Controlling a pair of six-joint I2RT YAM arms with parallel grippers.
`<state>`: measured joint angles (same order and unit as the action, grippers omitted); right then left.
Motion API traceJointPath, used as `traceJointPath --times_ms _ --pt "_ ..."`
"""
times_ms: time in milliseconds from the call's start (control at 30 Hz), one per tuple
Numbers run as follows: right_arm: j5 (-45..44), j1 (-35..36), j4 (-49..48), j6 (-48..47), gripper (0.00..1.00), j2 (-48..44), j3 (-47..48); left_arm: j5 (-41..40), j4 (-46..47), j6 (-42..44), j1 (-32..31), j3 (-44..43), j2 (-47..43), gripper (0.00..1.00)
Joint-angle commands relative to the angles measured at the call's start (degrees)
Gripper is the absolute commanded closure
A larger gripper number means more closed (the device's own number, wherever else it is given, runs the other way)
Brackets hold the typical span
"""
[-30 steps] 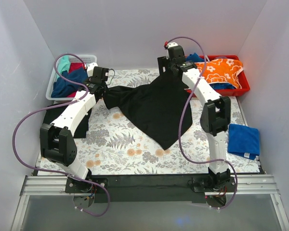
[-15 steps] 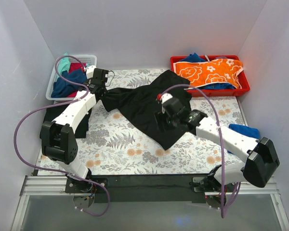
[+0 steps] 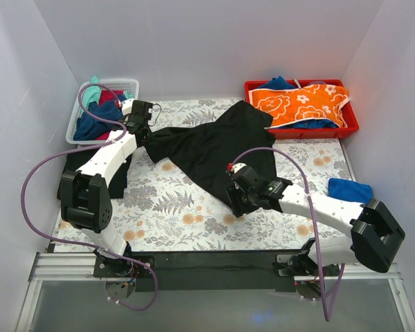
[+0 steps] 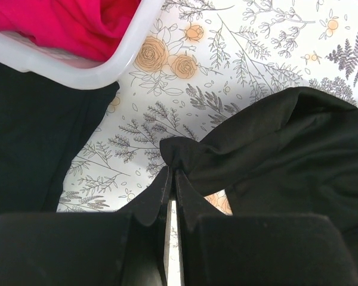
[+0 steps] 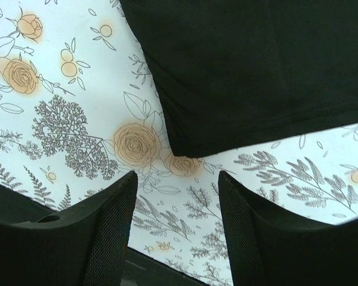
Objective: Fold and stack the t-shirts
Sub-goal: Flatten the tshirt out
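Note:
A large black t-shirt [image 3: 214, 146] lies spread and rumpled on the fern-patterned covering, one corner pointing toward the near edge. My left gripper [image 3: 144, 130] is shut on a bunched left edge of the shirt; in the left wrist view the gripper [image 4: 172, 174] pinches a fold of the black t-shirt [image 4: 286, 143]. My right gripper [image 3: 236, 202] is open and empty, low over the shirt's near corner. In the right wrist view the gripper [image 5: 178, 182] hangs above bare covering, with the shirt's corner [image 5: 238, 77] just beyond the fingertips.
A white basket [image 3: 128, 84] of mixed clothes stands at the back left. A red tray [image 3: 351, 127] with an orange floral cloth [image 3: 297, 102] stands at the back right. A folded blue cloth [image 3: 349, 190] lies at the right. A black folded cloth [image 3: 75, 163] lies at the left edge.
My right arm swung from the far side of the shirt down to its near corner. The shirt lies almost as it did before. My left gripper barely moved.

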<state>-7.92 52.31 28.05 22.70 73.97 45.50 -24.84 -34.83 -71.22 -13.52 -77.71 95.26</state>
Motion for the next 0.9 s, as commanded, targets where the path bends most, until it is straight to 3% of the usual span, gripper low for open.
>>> traceJointPath --times_ms 0,467,600,700,733,800,867 --pt "1.7 0.4 -5.1 -1.0 0.37 2.9 -0.5 0.3 -0.3 -0.6 0.7 1.0 -1.1 1.00" --pt "2.1 0.4 -8.1 -1.9 0.41 11.6 -1.5 0.9 -0.3 -0.2 2.2 2.3 -2.6 1.00" --pt "1.7 0.3 -7.2 -1.2 0.47 12.9 -1.7 1.0 -0.2 -0.3 2.5 2.4 -2.9 1.00" --pt "-0.1 0.4 -5.3 0.1 0.67 13.4 -1.9 1.0 -0.3 -0.3 2.8 2.2 -3.0 1.00" --pt "-0.4 0.4 -4.6 0.7 0.83 13.4 -1.9 0.8 -0.3 -0.3 2.9 2.1 -3.2 1.00" --pt "-2.6 0.4 -1.9 1.8 0.99 13.0 -1.7 0.6 -0.3 -0.3 3.1 2.2 -3.4 1.00" --pt "-4.2 0.4 0.5 2.9 0.99 12.3 -1.3 0.3 -0.5 -0.4 3.4 2.2 -4.0 1.00"
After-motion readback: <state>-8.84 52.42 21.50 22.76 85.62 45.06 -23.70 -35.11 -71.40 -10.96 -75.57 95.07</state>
